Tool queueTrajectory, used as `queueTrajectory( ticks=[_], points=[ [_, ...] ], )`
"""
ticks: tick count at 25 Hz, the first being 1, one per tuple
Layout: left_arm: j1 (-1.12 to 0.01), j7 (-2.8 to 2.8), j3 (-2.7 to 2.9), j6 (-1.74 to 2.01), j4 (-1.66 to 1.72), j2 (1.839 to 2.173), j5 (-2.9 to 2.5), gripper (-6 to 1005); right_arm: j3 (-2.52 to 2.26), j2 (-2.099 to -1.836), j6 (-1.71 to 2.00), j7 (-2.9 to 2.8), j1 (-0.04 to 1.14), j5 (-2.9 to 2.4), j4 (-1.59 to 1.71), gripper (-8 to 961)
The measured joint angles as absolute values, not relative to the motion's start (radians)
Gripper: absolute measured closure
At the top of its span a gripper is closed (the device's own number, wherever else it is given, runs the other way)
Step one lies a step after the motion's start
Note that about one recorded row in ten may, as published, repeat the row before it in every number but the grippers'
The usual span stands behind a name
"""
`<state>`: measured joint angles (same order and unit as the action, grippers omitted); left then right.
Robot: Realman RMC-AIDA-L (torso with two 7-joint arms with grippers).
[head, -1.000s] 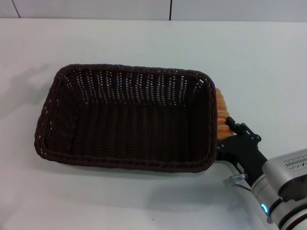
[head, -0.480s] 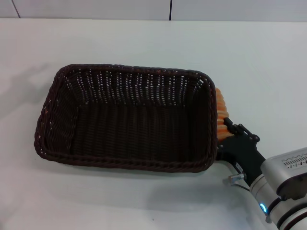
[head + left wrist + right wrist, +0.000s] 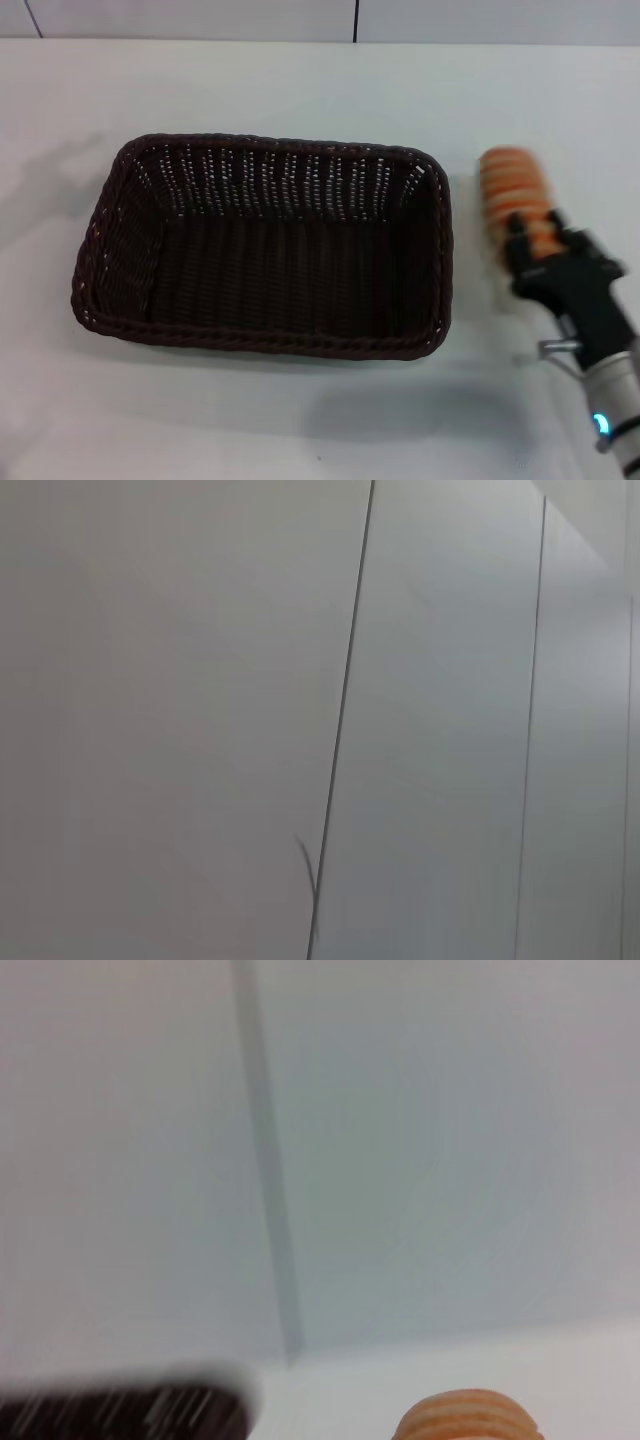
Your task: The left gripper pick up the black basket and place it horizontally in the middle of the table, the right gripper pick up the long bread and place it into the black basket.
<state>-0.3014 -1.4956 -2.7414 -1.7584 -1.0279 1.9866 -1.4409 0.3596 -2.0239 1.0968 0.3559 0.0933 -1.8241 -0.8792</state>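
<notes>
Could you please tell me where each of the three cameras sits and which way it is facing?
Head: above, looking down at the table, black basket and the right claw holding the long bread.
Left wrist: faces bare wall panels; no body shows.
Right wrist: faces the wall; bread and basket rim at the edge, shared with head.

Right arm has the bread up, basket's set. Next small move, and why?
Probably carry it leftward over the black basket before lowering. In the head view the right gripper holds the long bread in its jaws, to the right of the basket's rim and apart from it. The basket lies lengthwise mid-table with nothing inside.
</notes>
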Motion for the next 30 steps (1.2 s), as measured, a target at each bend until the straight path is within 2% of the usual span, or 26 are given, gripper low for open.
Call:
queueTrajectory(
  ticks=[3,4,7,11,14,18,19,24,30],
  points=[
    [-0.299,-1.495,-2.741,-1.758,-1.028,1.986,-1.438,534,0.337,-2.045,1.319,0.356,0.058,-1.879,-0.846,533],
    [-0.299,-1.494,-2.741,-1.758,-1.028,1.986,-1.438,534,0.312,-2.063,1.454,0.356,0.043,-1.941,-0.813,540],
    [-0.299,-1.494,-2.741,-1.758,-1.028,1.985,-1.438,534,0.281,-2.073,1.546,0.356,0.041,-2.009,-0.790,562],
    [-0.299,-1.494,-2.741,-1.758,-1.028,1.985,-1.436,534,0.208,-2.072,1.597,0.344,0.082,-2.131,-0.785,600],
    [-0.299,-1.494,-2.741,-1.758,-1.027,1.985,-1.431,534,0.155,-2.068,1.492,0.313,0.168,-2.177,-0.775,625],
    [-0.299,-1.494,-2.741,-1.758,-1.026,1.984,-1.431,534,0.136,-2.060,1.414,0.275,0.217,-2.182,-0.779,655],
    [-0.298,-1.494,-2.741,-1.758,-1.026,1.985,-1.431,534,0.127,-2.052,1.384,0.247,0.238,-2.191,-0.781,639],
    [-0.294,-1.494,-2.744,-1.758,-1.019,1.986,-1.429,534,0.131,-2.043,1.392,0.225,0.241,-2.196,-0.779,552],
    [-0.294,-1.494,-2.754,-1.753,-1.016,1.990,-1.428,534,0.140,-2.042,1.403,0.223,0.237,-2.189,-0.765,447]
  ],
)
